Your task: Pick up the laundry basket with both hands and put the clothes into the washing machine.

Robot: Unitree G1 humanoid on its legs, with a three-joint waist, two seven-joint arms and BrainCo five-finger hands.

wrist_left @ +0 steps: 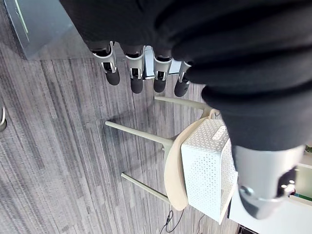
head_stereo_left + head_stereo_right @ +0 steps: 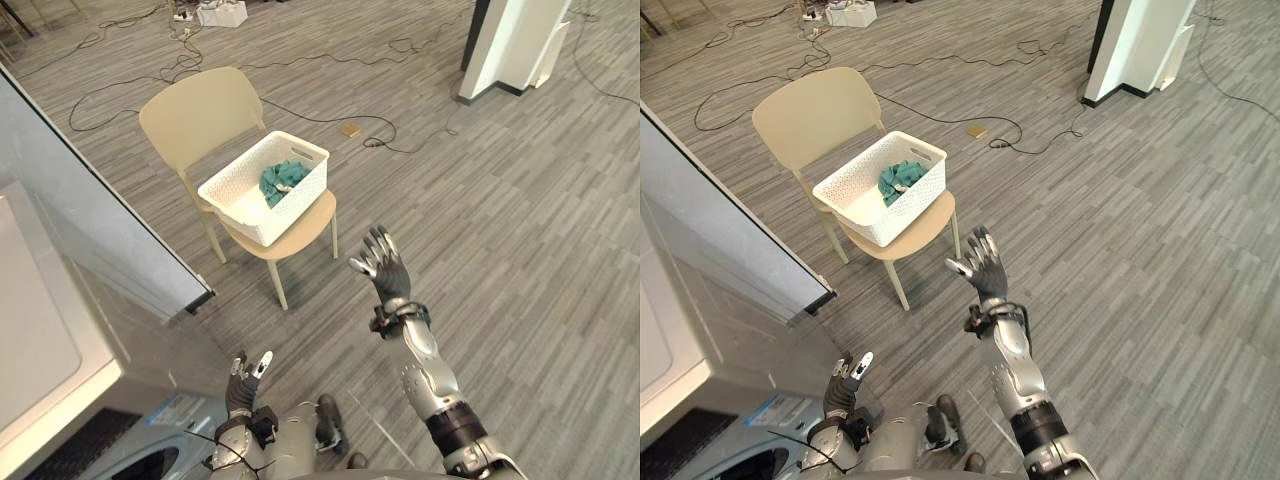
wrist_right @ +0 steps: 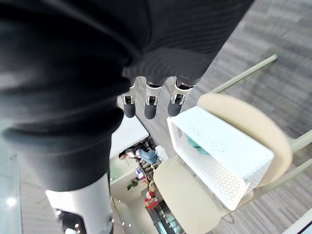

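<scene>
A white perforated laundry basket [image 2: 262,190] sits on the seat of a cream chair [image 2: 200,118], with teal clothes [image 2: 281,181] piled inside it. My right hand [image 2: 383,263] is raised above the floor to the right of the chair, fingers spread and open, apart from the basket. Low down beside the washing machine [image 2: 60,400], my left hand [image 2: 243,378] is open and holds nothing. The basket [image 1: 208,168] lies past its straight fingers [image 1: 137,73] in the left wrist view. In the right wrist view the basket [image 3: 222,158] shows beyond that hand's fingers [image 3: 149,102].
A grey panel [image 2: 90,215] stands between the washing machine and the chair. Cables [image 2: 330,125] trail over the wood-pattern floor behind the chair, near a small tan block [image 2: 350,129]. A white pillar [image 2: 510,45] rises at the back right. Open floor lies to the right.
</scene>
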